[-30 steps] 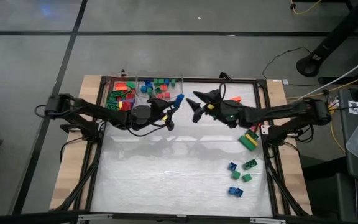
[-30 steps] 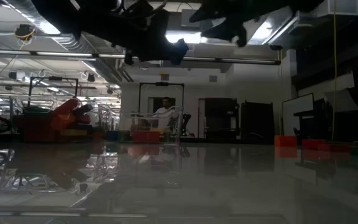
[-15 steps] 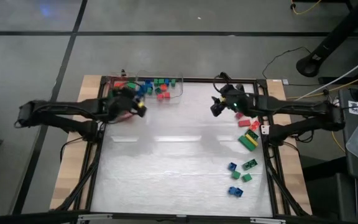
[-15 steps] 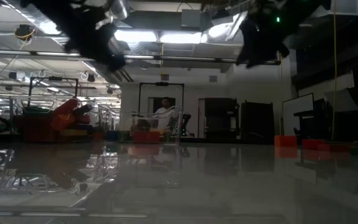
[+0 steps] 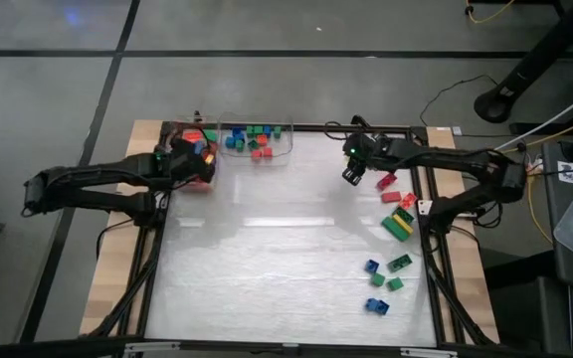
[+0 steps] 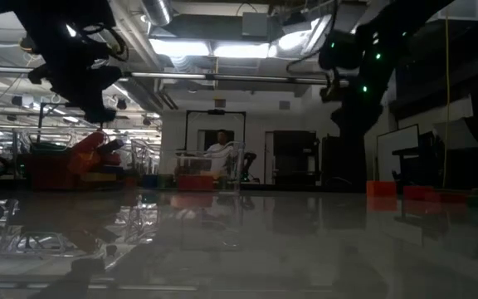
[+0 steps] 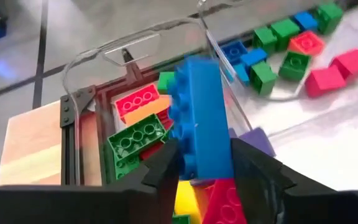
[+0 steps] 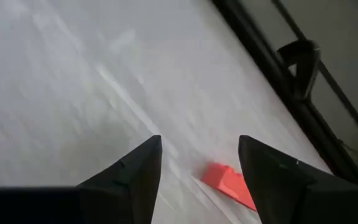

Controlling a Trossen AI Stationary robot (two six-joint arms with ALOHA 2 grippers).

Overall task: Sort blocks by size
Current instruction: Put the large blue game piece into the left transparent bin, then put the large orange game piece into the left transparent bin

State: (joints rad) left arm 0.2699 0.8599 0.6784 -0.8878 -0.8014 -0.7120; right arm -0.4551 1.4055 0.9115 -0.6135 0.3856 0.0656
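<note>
While a long blue studded plastic brick (image 7: 199,118) sits upright between the fingers of the left gripper (image 7: 205,163), it hangs directly over the clear plastic bin of long bricks (image 7: 79,106) at the table's far left corner. The jaws are opening from the brick's two sides, so the brick is now being released. Below it lie green, red, orange, yellow and purple long pieces (image 7: 138,140) already collected in that bin. Just beside it, a second clear bin (image 5: 257,140) holds the short square bricks in blue, green and red.

Over by the far right edge of the table, the right gripper (image 8: 199,163) hovers with its fingers spread apart and nothing between them, just above a small red brick (image 8: 230,182) lying on the white table surface (image 5: 277,259). In the overhead view the right gripper sits near a run of loose pieces: red ones (image 5: 388,184), a yellow and green long pair (image 5: 400,222), and a cluster of small blue and green bricks (image 5: 384,280) nearer the front.

By my judgement the sort is well over halfway: most bricks are binned, roughly ten remain loose along the right side.
</note>
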